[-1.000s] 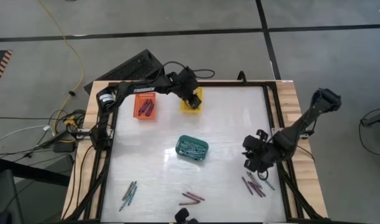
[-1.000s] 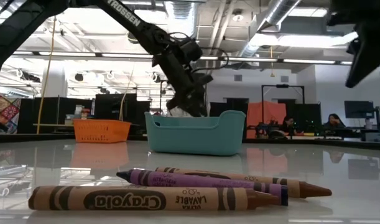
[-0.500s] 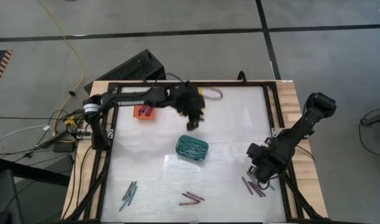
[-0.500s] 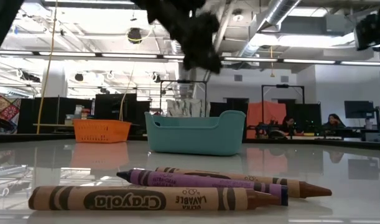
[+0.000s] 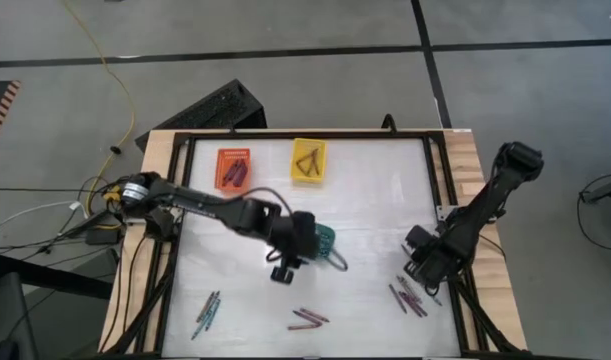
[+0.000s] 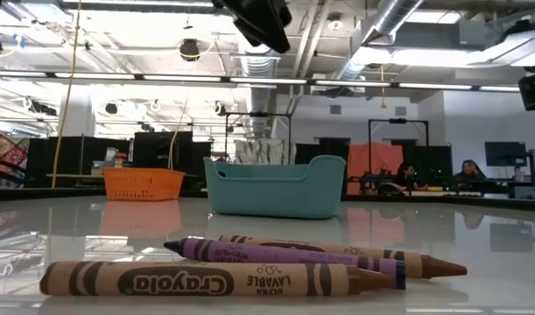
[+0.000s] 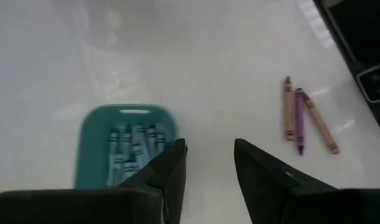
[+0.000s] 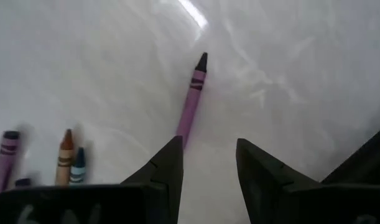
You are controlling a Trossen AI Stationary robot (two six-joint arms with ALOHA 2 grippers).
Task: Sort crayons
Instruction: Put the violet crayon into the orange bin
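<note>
My left gripper (image 5: pixel 283 270) is open and empty above the table, just on the near-left side of the teal basket (image 5: pixel 326 240). That basket holds teal-grey crayons (image 7: pixel 130 146). My right gripper (image 5: pixel 417 270) is open and empty over a pile of crayons (image 5: pixel 410 297) at the near right. A purple crayon (image 8: pixel 191 102) lies flat on the table just ahead of its fingers (image 8: pixel 208 177). The orange basket (image 5: pixel 233 168) holds purple crayons. The yellow basket (image 5: pixel 308 160) holds brown ones. Three crayons (image 5: pixel 307 318) lie near the front edge and also show in the left wrist view (image 7: pixel 305 118).
A further group of teal-grey crayons (image 5: pixel 207 312) lies at the near left. A black frame (image 5: pixel 175 250) runs round the white table top. In the low view the three front crayons (image 6: pixel 249 267) lie close to the camera, with the teal basket (image 6: pixel 274 186) and orange basket (image 6: pixel 143 184) behind.
My left gripper has swung from the yellow basket at the far edge toward the near edge. It has passed over the teal basket and now hangs at that basket's near-left side. The yellow basket now shows in full. My right gripper has gone a little toward the near edge, over the crayon pile.
</note>
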